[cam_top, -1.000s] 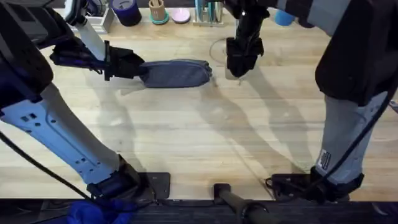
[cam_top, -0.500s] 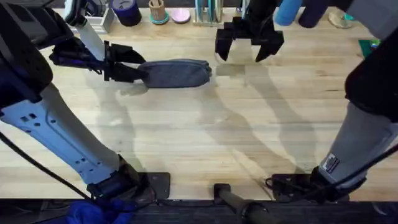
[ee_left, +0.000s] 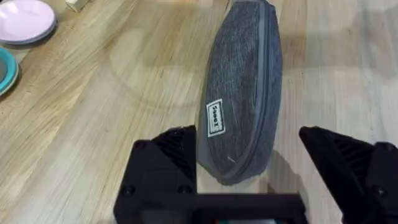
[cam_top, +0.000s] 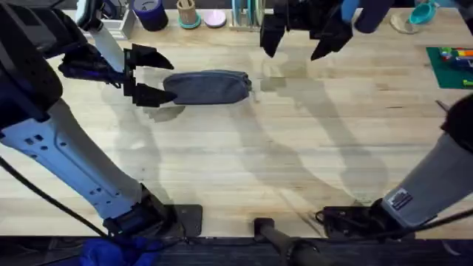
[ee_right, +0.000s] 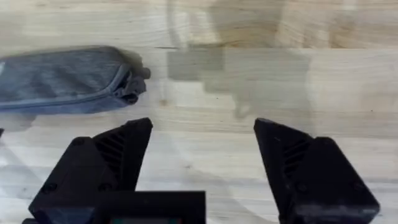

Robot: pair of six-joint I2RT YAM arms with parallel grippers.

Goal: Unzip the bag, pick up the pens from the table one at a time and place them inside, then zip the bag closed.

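Lighting was bright and even from above. My arms threw soft grey shadows across the counter [cam_top: 244, 170]. My upper arms near the overhead camera appeared large, dark and blurred. My fingers [ee_right: 99, 168] looked slightly soft in the wrist views.

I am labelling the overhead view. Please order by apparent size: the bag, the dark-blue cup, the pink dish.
1. Bag, clearly largest.
2. Cup, cut by the top edge, so its full size is unsure.
3. Dish, also cut; close to the cup, so I would not rank these two firmly.
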